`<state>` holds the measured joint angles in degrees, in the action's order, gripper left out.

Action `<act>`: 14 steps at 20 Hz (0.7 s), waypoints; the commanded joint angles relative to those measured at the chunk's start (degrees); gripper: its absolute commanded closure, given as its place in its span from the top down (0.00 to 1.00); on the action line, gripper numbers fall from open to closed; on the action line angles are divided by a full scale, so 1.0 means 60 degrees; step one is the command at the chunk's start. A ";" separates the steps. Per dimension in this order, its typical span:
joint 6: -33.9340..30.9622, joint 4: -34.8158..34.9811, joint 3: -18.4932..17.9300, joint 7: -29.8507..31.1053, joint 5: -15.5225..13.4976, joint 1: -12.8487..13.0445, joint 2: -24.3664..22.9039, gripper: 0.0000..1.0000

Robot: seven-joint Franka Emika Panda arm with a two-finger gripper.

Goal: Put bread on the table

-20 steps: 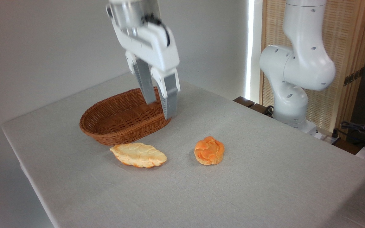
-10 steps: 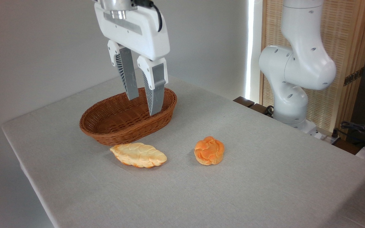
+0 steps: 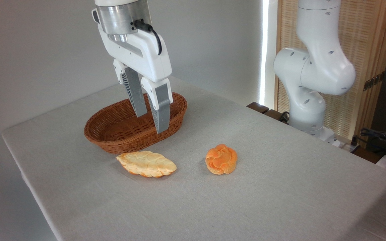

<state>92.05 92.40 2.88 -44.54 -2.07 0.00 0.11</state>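
The bread (image 3: 221,159), a small round knotted bun with an orange-golden crust, lies on the grey cloth of the table (image 3: 263,201), right of centre. My gripper (image 3: 152,121) hangs above the brown wicker basket (image 3: 112,132), up and to the left of the bun and well apart from it. Its two grey fingers (image 3: 161,112) stand apart with nothing between them, so it is open.
A longer, paler braided loaf (image 3: 146,163) lies on the cloth just in front of the basket. The basket holds nothing that I can see. The arm's white base (image 3: 308,100) stands beyond the table's right edge, with cables (image 3: 380,137) nearby.
The gripper has swung left from the basket's right rim to over its middle, turned about its axis, then dropped slightly. Bun and loaf have not moved.
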 commanded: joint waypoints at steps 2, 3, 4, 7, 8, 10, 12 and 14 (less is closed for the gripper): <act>0.0332 0.0201 0.0004 0.0054 0.0301 -0.0088 -0.0136 1.00; 0.0332 0.0201 0.0004 0.0054 0.0301 -0.0087 -0.0136 1.00; 0.0317 0.0201 0.0004 0.0083 0.0301 -0.0087 -0.0136 1.00; 0.0273 0.0186 -0.0025 0.0084 0.0301 -0.0087 -0.0150 1.00; 0.0302 0.0172 -0.0025 0.0055 0.0301 -0.0087 -0.0150 1.00; 0.0317 0.0172 -0.0040 0.0069 0.0301 -0.0087 -0.0150 1.00; 0.0317 0.0171 -0.0084 0.0069 0.0316 -0.0088 -0.0223 1.00; 0.0317 0.0172 -0.0142 0.0084 0.0301 -0.0087 -0.0252 1.00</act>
<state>93.02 92.62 2.53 -44.54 -0.87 -0.44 -0.21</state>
